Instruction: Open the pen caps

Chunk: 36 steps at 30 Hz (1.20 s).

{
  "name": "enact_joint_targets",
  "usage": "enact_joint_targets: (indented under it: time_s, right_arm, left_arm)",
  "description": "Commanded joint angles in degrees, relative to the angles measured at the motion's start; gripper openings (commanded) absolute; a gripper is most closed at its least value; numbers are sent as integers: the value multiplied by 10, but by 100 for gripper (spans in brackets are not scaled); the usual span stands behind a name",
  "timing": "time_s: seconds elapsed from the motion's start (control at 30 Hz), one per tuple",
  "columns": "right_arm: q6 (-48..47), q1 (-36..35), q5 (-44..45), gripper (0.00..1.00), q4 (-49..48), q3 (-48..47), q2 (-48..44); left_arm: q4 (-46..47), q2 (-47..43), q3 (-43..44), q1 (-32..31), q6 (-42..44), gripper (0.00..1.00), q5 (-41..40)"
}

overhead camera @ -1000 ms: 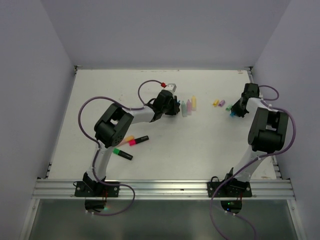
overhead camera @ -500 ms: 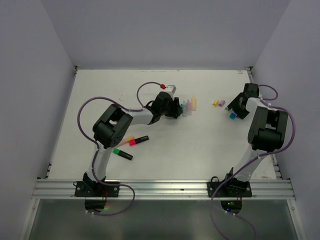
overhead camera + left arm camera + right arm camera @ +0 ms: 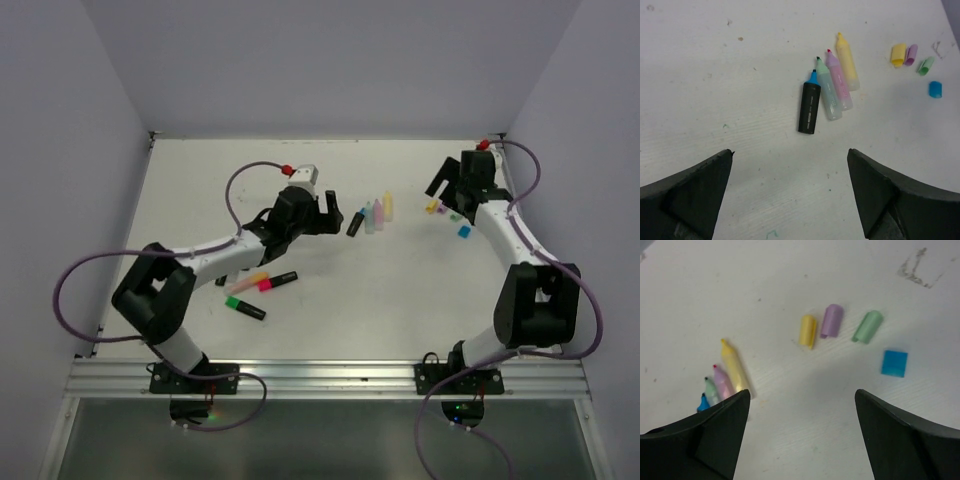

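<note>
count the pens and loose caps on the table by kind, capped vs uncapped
uncapped pens: 4 (black pen, mint pen, pink pen, yellow pen)
loose caps: 4 (yellow cap, purple cap, green cap, blue cap)
capped pens: at least 4 (orange pen, pink-capped pen, green-capped pen, another black pen partly hidden)
total: at least 12

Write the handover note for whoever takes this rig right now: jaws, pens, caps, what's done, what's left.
Left gripper: jaws open, empty, beside the uncapped row.
Right gripper: jaws open, empty, near the loose caps.
Done: four pens lie uncapped side by side mid-table: black pen, mint pen, lilac pen, yellow pen. Their caps lie loose to the right: yellow cap, purple cap, green cap, blue cap.
Left: at least four pens by the left arm look capped: orange pen, pink-ended pen, green-ended pen, another black pen partly hidden.
</note>
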State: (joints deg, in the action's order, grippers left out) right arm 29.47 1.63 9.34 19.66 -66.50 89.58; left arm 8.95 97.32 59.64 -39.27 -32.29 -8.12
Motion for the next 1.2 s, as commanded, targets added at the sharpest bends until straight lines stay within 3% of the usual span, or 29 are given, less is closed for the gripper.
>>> enact_joint_targets:
  time_s: [0.0, 0.13, 0.37, 0.5, 0.67, 0.8, 1.0, 1.07, 1.17]
  right_arm:
    - [-7, -56, -3, 91, -6, 29, -53]
    - [-42, -140, -71, 93, -1, 25, -72]
    - [-86, -270, -214, 90, -34, 51, -57]
    - [-75, -330, -201, 88, -40, 52, -5]
    - [-52, -334, -212, 87, -73, 55, 8]
    - [-44, -339, -224, 87, -84, 45, 25]
    - [-42, -377, -240, 85, -93, -12, 106]
    - [-21, -385, -248, 81, -106, -31, 137]
    - [28, -387, -283, 67, -160, -31, 162]
  left_arm:
    - [-36, -84, -76, 4, -33, 100, -54]
    - [-53, -187, -145, 8, -77, 100, -68]
    - [-187, -280, -186, 24, -144, 100, -93]
    - [-199, -354, -239, 24, -194, 100, -85]
    - [-214, -404, -302, 19, -256, 88, -17]
    - [-219, -434, -355, -19, -325, 89, -33]
    - [-215, -454, -385, -24, -361, 88, -55]
    - [-214, -448, -387, -24, -364, 87, -66]
    - [-201, -440, -394, -24, -370, 87, -74]
